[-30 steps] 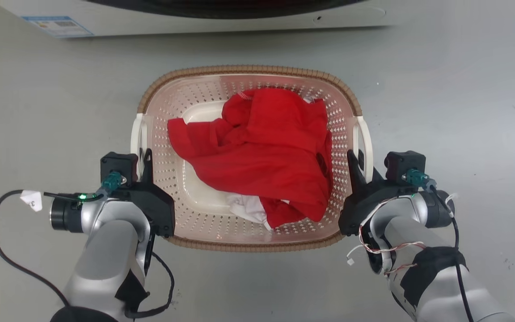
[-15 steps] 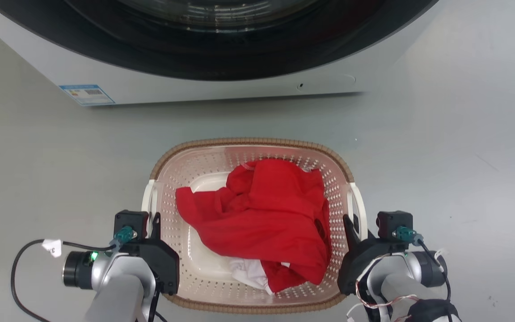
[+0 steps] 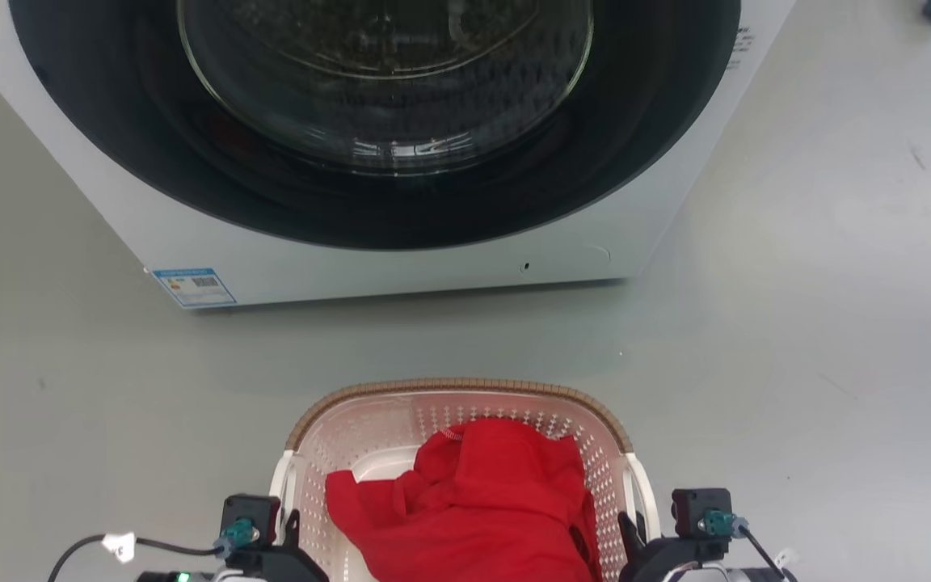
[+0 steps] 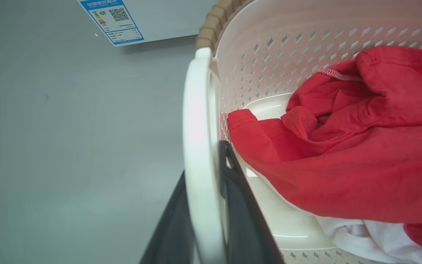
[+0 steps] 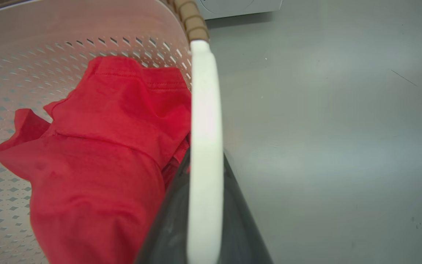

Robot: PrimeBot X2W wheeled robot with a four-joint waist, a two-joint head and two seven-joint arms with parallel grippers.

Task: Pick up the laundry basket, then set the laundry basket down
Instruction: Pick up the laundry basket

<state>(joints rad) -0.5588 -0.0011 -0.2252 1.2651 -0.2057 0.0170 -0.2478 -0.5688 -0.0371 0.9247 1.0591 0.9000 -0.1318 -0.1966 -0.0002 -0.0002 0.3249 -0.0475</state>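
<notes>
— So, which way does the basket (image 3: 457,385) lie from your grippers?

— Straight between them. Its long axis runs side to side across you, and a white handle sits at each short end. Those handles run fore and aft, in line with your fingers. Neither arm is nearer; the hold is even.

— What does each gripper have?

— Your left gripper (image 4: 203,161) straddles the left handle (image 4: 196,110), with one dark finger outside it and one inside against the perforated wall. The jaws are closed down to the handle's thickness. Your right gripper (image 5: 205,157) does the same on the right handle (image 5: 203,91), a finger pressed to each face. Both look clamped, with no gap showing.

— And where is the basket in the room?

— It is low in the head view, on or just above the grey floor (image 3: 797,364), well apart from the washer (image 3: 401,275) ahead. I cannot tell whether its base is clear of the floor. A red garment (image 3: 482,501) is heaped inside, more toward your right.

— What does the coming move turn on?

— I judge it turns on keeping both wrists level. With a hold at each end, one side rising faster would tip the basket along that long axis.
</notes>
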